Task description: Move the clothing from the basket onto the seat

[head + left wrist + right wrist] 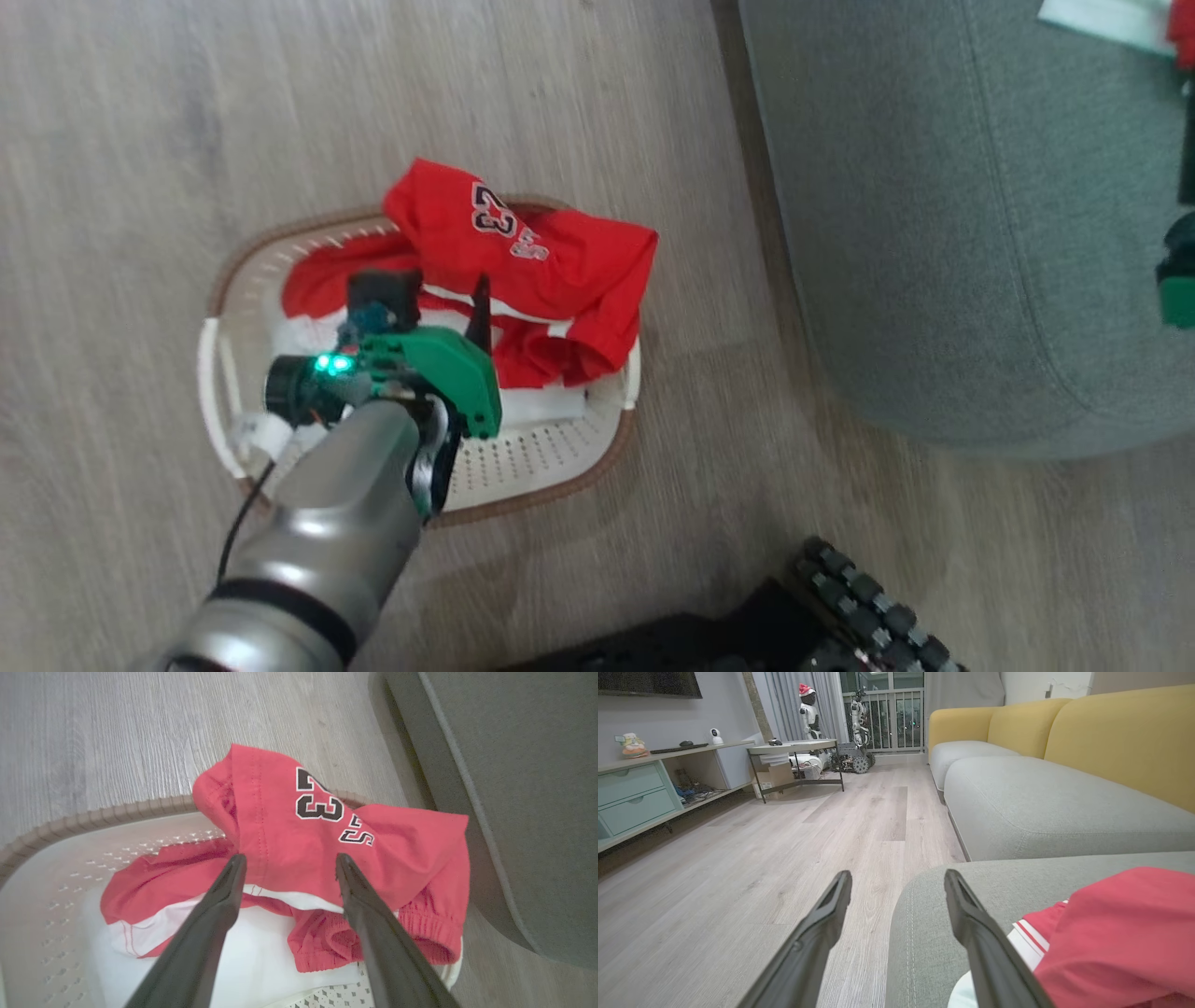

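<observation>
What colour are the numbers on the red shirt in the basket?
Black with white outlines, on the red clothing; clearest in the left wrist view.

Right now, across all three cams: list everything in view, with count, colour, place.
clothing: one heap, pieces uncountable, red with white trim, in the basket, top piece marked 23
red garment: one, red with white stripes, on the seat
basket: one, white with brown rim, on the floor beside the seat
seat: one, grey-green, right of the basket
floor: pale wood
sofa: one, yellow backs, grey cushions, beyond the seat
side table: one, pale top, dark legs, far end of the room
cabinet: one, teal drawers, along the wall
left gripper: open, dark fingers, over the clothing
right gripper: open, dark fingers, by the seat's corner
</observation>
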Motion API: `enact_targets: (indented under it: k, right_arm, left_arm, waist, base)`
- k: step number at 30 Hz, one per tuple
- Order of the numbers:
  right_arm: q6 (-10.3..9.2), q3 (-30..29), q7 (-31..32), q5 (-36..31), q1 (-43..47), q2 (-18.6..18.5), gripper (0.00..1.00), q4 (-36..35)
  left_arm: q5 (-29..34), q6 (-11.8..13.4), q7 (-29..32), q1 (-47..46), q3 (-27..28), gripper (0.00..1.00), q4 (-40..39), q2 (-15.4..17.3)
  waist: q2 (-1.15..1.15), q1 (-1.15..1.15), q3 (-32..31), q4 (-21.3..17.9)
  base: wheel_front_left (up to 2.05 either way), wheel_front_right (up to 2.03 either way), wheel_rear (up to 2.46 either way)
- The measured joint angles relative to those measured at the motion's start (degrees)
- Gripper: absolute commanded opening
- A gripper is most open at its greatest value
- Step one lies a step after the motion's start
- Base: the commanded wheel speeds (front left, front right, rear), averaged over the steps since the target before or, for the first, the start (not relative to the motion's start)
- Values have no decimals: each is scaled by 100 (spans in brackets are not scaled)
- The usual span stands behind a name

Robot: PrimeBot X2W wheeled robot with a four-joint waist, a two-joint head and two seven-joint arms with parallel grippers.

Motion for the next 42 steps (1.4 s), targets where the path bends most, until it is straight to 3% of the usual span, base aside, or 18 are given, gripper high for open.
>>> enact_targets:
  k: [13, 31, 33, 34, 42]
  right_arm:
    - [0, 25, 0, 99, -470, 152, 100, -65]
    - [0, 133, 0, 141, -709, 370, 100, -55]
    - [1, 144, 0, 141, -718, 371, 100, -54]
    - [0, 144, 0, 141, -718, 371, 100, -48]
    - [0, 160, 0, 141, -716, 371, 100, 12]
  left_arm:
    - [-837, 46, 242, -989, -646, 100, 1125, 2]
    - [-1254, 102, 108, -1524, -720, 100, 1608, 4]
    - [-1300, 103, 105, -1524, -736, 47, 1611, 4]
    - [-1300, 103, 98, -1524, -766, 0, 1611, 4]
    - [-1311, 26, 5, -1481, -861, 0, 1514, 5]
  waist:
    - [0, 0, 893, -475]
    - [0, -1, 1385, -810]
    - [0, -1, 1379, -812]
    - [0, -1, 1373, -811]
    - [0, -1, 1205, -751]
  base:
    - [0, 0, 0]
    - [0, 0, 0]
    - [0, 0, 0]
    - [0, 0, 0]
    - [0, 0, 0]
